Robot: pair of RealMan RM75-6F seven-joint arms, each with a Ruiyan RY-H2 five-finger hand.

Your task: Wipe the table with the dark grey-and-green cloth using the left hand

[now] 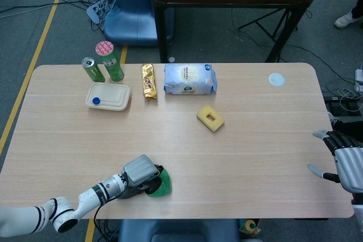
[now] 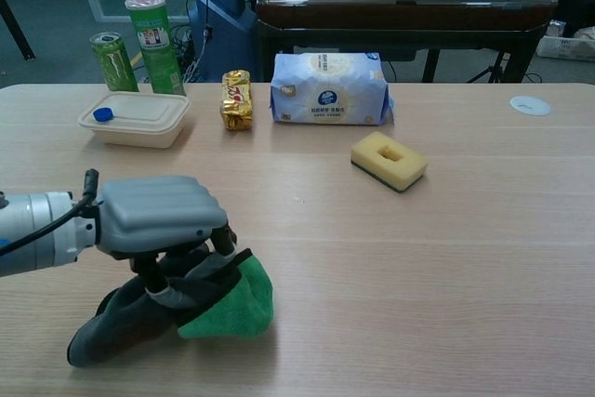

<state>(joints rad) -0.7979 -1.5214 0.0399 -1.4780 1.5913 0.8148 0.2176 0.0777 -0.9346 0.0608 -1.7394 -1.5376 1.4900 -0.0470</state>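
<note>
Left hand (image 2: 158,220) grips the dark grey-and-green cloth (image 2: 181,309), pressing it onto the table (image 2: 390,258) near the front edge. Right hand (image 1: 346,160) sits off the right edge, fingers apart, holding nothing.

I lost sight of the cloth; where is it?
The cloth is under the left hand on the table's near left, by the front edge in head view, well short of the sponge.
</note>
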